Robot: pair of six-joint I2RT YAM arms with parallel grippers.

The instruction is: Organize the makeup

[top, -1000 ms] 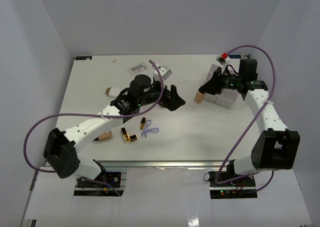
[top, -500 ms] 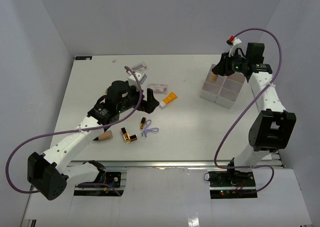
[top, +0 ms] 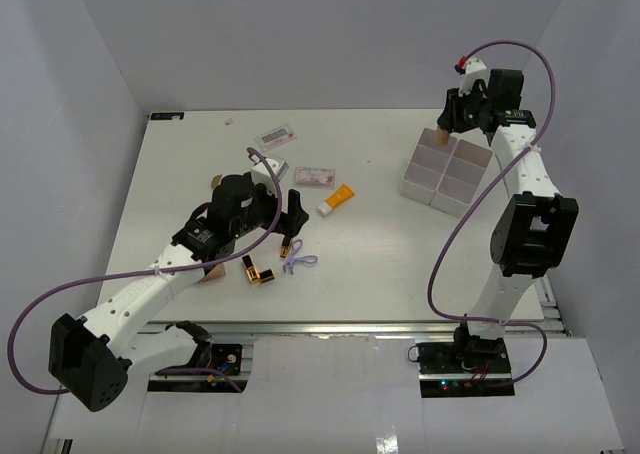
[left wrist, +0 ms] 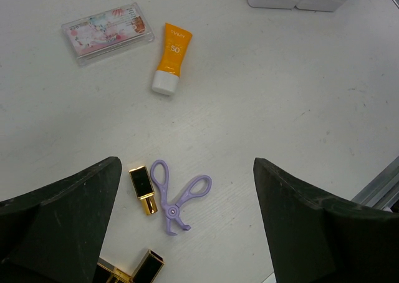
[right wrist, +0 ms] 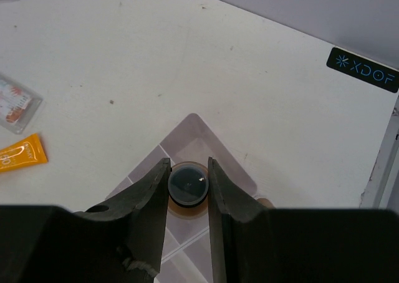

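My right gripper (right wrist: 188,166) is shut on the black cap of the tan foundation bottle (right wrist: 188,184), held upright over the far corner compartment of the white tray (right wrist: 194,133); from above this is at the tray's (top: 432,179) back end. My left gripper (left wrist: 187,220) hangs open above the table, nothing between its fingers. Below it lie a gold-and-black lipstick (left wrist: 143,189) and two more lipsticks (top: 257,271). An orange tube with a white cap (left wrist: 170,58) and a flat clear packet (left wrist: 107,30) lie farther out. A second packet (top: 275,134) lies near the back.
A purple scissor-like tool (left wrist: 177,196) lies beside the single lipstick. A tan bottle (top: 208,274) shows partly under the left arm, another (top: 215,181) behind it. The table's near edge and metal rail (left wrist: 380,186) run close to the left gripper's right finger.
The right arm has carried the bottle from beside the tray to above its far corner. The left gripper, open throughout, has drawn back toward the lipsticks, uncovering the tube and packet.
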